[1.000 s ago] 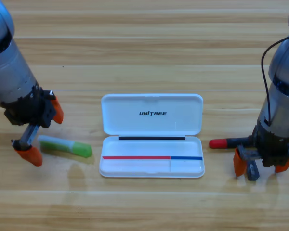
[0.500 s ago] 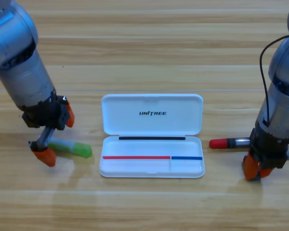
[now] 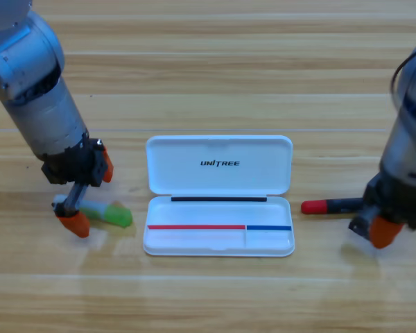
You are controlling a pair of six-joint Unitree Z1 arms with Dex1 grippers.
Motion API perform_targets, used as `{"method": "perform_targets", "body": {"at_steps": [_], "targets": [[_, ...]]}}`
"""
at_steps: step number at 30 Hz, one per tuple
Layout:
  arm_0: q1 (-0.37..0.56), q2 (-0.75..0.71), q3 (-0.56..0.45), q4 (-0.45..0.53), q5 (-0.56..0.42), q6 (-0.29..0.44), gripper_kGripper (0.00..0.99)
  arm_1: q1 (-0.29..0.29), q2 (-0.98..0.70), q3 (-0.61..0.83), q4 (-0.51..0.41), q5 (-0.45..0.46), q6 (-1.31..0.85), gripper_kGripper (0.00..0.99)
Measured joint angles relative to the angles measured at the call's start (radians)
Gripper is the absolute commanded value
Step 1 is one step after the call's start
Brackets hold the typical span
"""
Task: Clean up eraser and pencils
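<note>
Two arms flanking open case [image 3: 218, 195], table [image 3: 208, 69]

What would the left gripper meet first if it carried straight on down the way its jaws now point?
Most likely the pale translucent green stick with the bright green end. The left gripper points down with one orange jaw on each side of the stick's pale end, and the wooden table lies under it. Height is unclear from above.
</note>
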Motion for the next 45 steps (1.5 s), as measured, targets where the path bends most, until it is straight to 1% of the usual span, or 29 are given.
{"method": "perform_targets", "body": {"at_steps": [1,2,5,7,10,13,17,20,22,24,26,28,29,30,34,43,45], "targets": [[0.004,0.003,0.003,-0.005,0.0,0.0,0.989,0.004,-0.011,-0.034,0.049,0.0,-0.088,0.0],[0.008,0.006,0.008,-0.009,0.0,0.0,0.989,0.007,-0.024,-0.059,0.082,0.002,-0.13,0.0],[0.021,0.015,0.023,-0.025,0.003,0.0,0.988,0.021,-0.07,-0.091,0.13,0.019,-0.279,0.0],[0.031,0.02,0.025,-0.033,0.005,0.0,0.988,0.035,-0.08,-0.103,0.135,0.023,-0.368,0.0],[0.041,0.029,0.025,-0.034,0.005,0.0,0.979,0.052,-0.07,-0.141,0.135,0.042,-0.431,0.0],[0.046,0.04,0.025,-0.035,0.005,0.0,0.945,0.065,-0.04,-0.2,0.135,0.068,-0.471,0.0],[0.049,0.041,0.025,-0.035,0.005,0.001,0.885,0.079,0.038,-0.276,0.135,0.07,-0.505,0.0],[0.05,0.042,0.025,-0.039,0.005,0.001,0.765,0.085,0.09,-0.318,0.135,0.07,-0.527,0.0],[0.05,0.043,0.025,-0.043,0.005,0.001,0.655,0.089,0.118,-0.345,0.135,0.07,-0.543,0.0],[0.05,0.045,0.025,-0.043,0.005,0.003,0.502,0.091,0.137,-0.363,0.135,0.07,-0.547,0.0],[0.05,0.047,0.025,-0.043,0.01,0.014,0.322,0.095,0.151,-0.385,0.135,0.07,-0.551,0.0],[0.05,0.049,0.024,-0.043,0.015,0.029,0.107,0.099,0.164,-0.397,0.135,0.074,-0.554,0.0],[0.05,0.049,0.023,-0.043,0.018,0.04,0.026,0.102,0.167,-0.398,0.135,0.077,-0.555,0.0],[0.05,0.05,0.023,-0.043,0.02,0.047,0.0,0.105,0.167,-0.398,0.135,0.081,-0.557,0.0],[0.05,0.051,0.021,-0.043,0.026,0.051,0.0,0.121,0.168,-0.399,0.135,0.104,-0.558,0.0],[0.05,0.05,0.021,-0.041,0.04,0.051,0.0,0.145,0.193,-0.402,0.135,0.105,-0.558,0.0],[0.05,0.048,0.02,-0.021,0.044,0.051,0.0,0.147,0.211,-0.402,0.135,0.105,-0.558,0.0]]}}
